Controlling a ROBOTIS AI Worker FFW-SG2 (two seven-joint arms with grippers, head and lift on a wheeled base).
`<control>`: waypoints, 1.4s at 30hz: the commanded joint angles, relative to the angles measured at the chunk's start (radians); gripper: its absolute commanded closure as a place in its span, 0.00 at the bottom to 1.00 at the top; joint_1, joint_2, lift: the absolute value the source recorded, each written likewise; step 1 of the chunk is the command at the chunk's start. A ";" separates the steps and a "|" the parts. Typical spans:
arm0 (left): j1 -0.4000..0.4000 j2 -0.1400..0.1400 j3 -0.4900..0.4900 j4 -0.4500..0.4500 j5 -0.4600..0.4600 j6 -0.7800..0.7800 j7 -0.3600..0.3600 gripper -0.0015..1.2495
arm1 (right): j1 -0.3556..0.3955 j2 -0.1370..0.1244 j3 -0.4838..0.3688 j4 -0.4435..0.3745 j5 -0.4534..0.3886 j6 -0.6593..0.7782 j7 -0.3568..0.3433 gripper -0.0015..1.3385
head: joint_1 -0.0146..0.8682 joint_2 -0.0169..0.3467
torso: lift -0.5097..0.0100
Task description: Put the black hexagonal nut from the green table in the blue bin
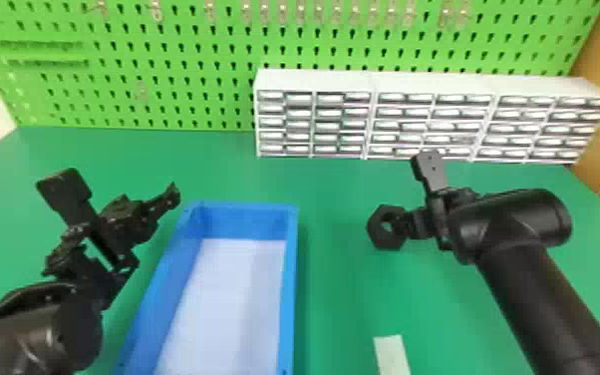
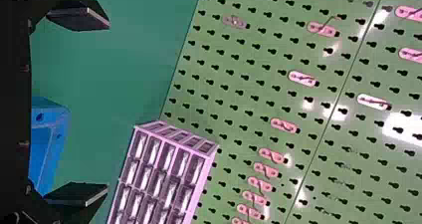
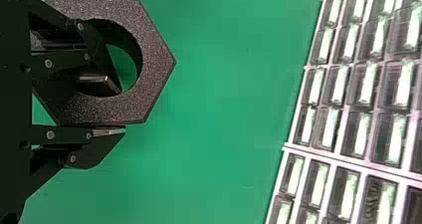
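The right gripper is pinching the grainy black hexagonal nut; the left gripper's flat fingers are standing wide.

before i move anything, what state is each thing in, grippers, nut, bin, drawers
left gripper: open, holding nothing
right gripper: closed on the nut's wall, one finger in the hole
black hexagonal nut: held, outside the bin
blue bin: open-topped, no nut on its visible floor
small drawers: look shut
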 commanded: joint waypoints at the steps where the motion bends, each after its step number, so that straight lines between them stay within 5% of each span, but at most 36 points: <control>1: 0.000 0.000 0.000 0.000 0.000 0.000 -0.001 0.10 | 0.003 -0.002 0.001 -0.031 0.003 -0.002 0.000 0.78 | 0.77 0.14 | 0.79; 12: 0.002 0.000 0.000 0.000 0.000 0.000 -0.001 0.10 | 0.026 -0.011 0.012 -0.170 -0.100 -0.071 0.000 0.78 | 0.77 0.14 | 0.79; 19: 0.002 0.000 0.002 0.000 0.000 0.000 -0.001 0.10 | 0.039 -0.016 0.027 -0.224 -0.328 -0.148 0.000 0.78 | 0.77 0.14 | 0.79; 24: 0.003 0.000 0.003 0.000 0.000 0.000 -0.001 0.10 | 0.046 -0.025 0.073 -0.278 -0.410 -0.151 0.000 0.78 | 0.77 0.14 | 0.79; 29: 0.006 0.000 0.006 0.000 0.000 0.000 -0.001 0.10 | 0.056 -0.034 0.106 -0.316 -0.623 -0.112 0.000 0.78 | 0.77 0.14 | 0.79; 42: 0.008 0.000 0.012 -0.002 0.000 0.000 -0.001 0.10 | 0.069 -0.053 0.233 -0.425 -0.798 -0.025 -0.003 0.78 | 0.77 0.14 | 0.79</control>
